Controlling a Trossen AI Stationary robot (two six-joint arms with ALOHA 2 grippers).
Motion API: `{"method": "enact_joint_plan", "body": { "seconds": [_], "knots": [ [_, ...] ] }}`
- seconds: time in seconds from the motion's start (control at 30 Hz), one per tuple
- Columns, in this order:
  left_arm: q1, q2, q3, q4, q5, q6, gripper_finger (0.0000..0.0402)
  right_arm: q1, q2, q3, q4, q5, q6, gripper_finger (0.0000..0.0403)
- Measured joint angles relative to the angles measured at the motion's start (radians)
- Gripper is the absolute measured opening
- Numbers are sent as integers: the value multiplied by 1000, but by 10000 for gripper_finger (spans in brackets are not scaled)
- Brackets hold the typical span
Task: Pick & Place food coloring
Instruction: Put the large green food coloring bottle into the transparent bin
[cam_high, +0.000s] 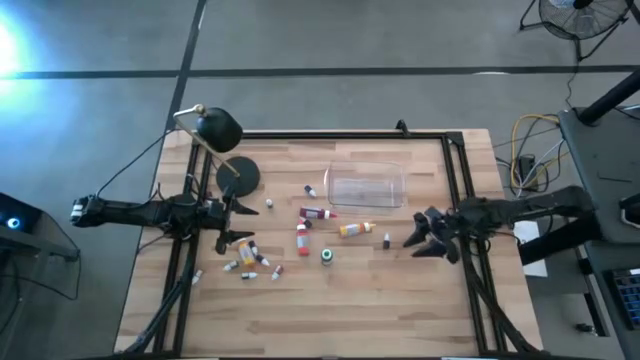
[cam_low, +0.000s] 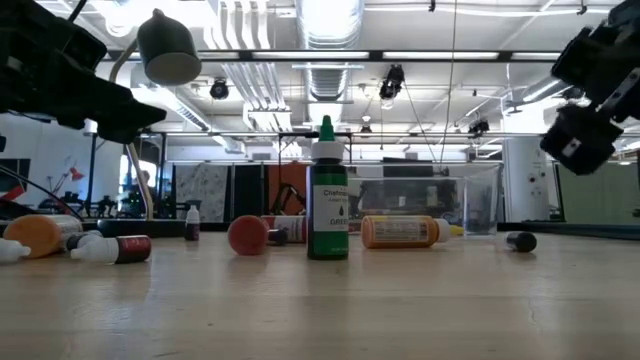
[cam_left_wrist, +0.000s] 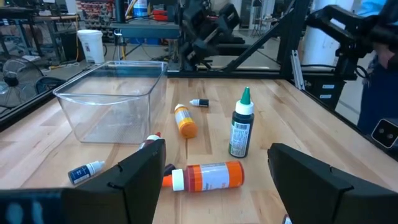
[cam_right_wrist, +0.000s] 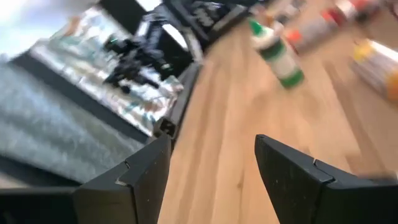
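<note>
Several small food coloring bottles lie scattered on the wooden table's middle. A green one (cam_high: 327, 256) (cam_left_wrist: 241, 127) stands upright on its base; an orange one (cam_high: 355, 229) and red ones (cam_high: 318, 213) lie on their sides. A cluster of tiny bottles (cam_high: 248, 258) lies just in front of my left gripper (cam_high: 235, 222) (cam_left_wrist: 214, 155), which hovers open at the table's left side, pointing toward the bottles. My right gripper (cam_high: 425, 238) (cam_right_wrist: 211, 155) hovers open at the right side, rolled askew. A small dark bottle (cam_high: 386, 241) lies close before it.
A clear rectangular tub (cam_high: 366, 187) (cam_left_wrist: 112, 99) stands behind the bottles, toward the far edge. A black desk lamp (cam_high: 220, 131) with a round base (cam_high: 238, 175) stands at the far left. Black frame rails (cam_high: 462, 190) run along the table's sides. Bare wood (cam_high: 340, 315) stretches along the near edge.
</note>
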Motion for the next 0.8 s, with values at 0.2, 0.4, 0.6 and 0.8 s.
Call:
{"method": "enact_joint_plan", "body": {
  "seconds": [0.2,0.4,0.6,0.8],
  "knots": [
    [0,2,0,2,-2,0,257,1,120,7,65,188,168,226],
    [0,2,0,3,-3,0,257,-3,309,50,37,445,252,226],
    [0,2,0,4,-3,0,257,9,545,191,44,434,406,226],
    [0,2,0,5,-3,0,257,19,841,430,-35,252,384,226]
  ]
}}
